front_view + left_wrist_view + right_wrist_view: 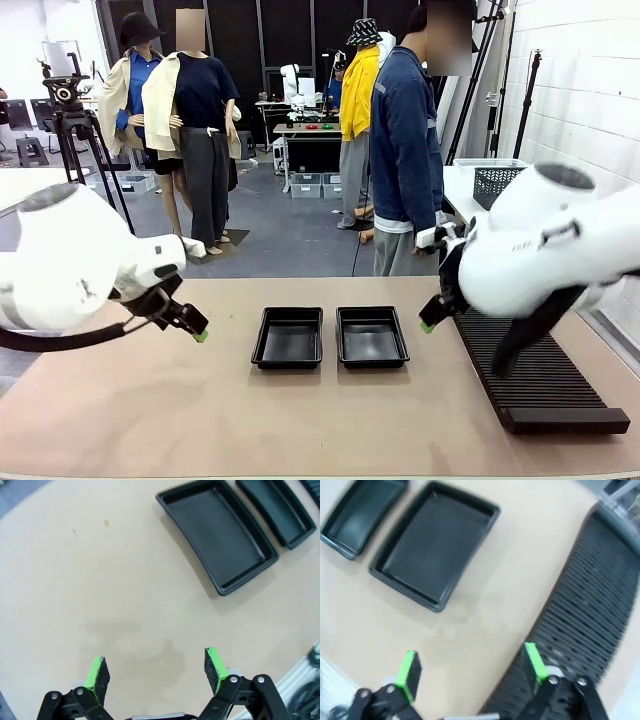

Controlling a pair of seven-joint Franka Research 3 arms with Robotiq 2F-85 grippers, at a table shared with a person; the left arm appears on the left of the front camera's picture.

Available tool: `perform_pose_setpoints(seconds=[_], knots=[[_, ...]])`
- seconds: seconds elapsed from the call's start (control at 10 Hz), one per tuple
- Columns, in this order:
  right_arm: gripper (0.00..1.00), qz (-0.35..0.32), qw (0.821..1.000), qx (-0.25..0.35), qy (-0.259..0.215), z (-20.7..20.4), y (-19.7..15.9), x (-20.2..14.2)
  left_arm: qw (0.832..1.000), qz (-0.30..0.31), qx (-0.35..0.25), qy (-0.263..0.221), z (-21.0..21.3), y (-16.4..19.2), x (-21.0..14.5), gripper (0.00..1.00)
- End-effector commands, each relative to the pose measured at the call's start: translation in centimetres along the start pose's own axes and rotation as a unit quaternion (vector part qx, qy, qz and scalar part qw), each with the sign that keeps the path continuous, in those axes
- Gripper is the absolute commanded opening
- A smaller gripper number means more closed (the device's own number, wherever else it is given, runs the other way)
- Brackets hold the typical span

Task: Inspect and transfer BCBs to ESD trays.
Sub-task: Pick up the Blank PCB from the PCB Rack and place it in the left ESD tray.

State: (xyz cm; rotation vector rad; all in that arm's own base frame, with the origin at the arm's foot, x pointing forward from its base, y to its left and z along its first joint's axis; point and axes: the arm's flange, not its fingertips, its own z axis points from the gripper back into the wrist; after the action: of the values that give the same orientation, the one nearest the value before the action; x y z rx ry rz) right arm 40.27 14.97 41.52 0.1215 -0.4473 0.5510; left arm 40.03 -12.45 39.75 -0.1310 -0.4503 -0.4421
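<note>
A tan table [150, 420], seen from the front, reaches a person [405, 150] at its far side. Two empty black trays [288, 364] sit side by side mid-table, likely awaiting boards, with the left claw [195, 328] and right claw [432, 315] hanging either side. The left wrist view shows jaws gaping over bare table and holding nothing, and the blurred right wrist view shows the same beside a ribbed rack [580, 605], whose slots I can still make out.

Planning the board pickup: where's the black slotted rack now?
Front view: the black slotted rack lies along the table's right side, right of the right-hand ESD tray.
</note>
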Motion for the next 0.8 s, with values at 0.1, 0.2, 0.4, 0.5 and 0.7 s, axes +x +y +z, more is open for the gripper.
perform_pose_setpoints(seconds=[0.1, 0.2, 0.4, 0.5, 0.7], knots=[[1.00, -0.035, 0.993, 0.109, 0.028, 5.7, -4.8, 1.0, 0.992, 0.066, -0.107, -0.008, 5.4, 4.7, -0.1, 1.00], [1.00, -0.050, 0.987, 0.149, 0.020, 7.0, -7.3, 0.7, 0.985, 0.086, -0.146, -0.025, 6.9, 7.1, -0.1, 1.00], [1.00, -0.074, 0.973, 0.217, 0.010, 9.5, -11.0, -1.0, 0.962, 0.137, -0.228, -0.059, 9.1, 11.3, -0.6, 1.00], [1.00, -0.080, 0.963, 0.256, -0.009, 10.6, -12.7, -2.2, 0.950, 0.158, -0.256, -0.080, 10.0, 13.2, -1.3, 1.00], [1.00, -0.100, 0.935, 0.333, -0.073, 12.1, -17.8, -5.8, 0.928, 0.193, -0.295, -0.125, 11.5, 16.9, -2.7, 1.00]])
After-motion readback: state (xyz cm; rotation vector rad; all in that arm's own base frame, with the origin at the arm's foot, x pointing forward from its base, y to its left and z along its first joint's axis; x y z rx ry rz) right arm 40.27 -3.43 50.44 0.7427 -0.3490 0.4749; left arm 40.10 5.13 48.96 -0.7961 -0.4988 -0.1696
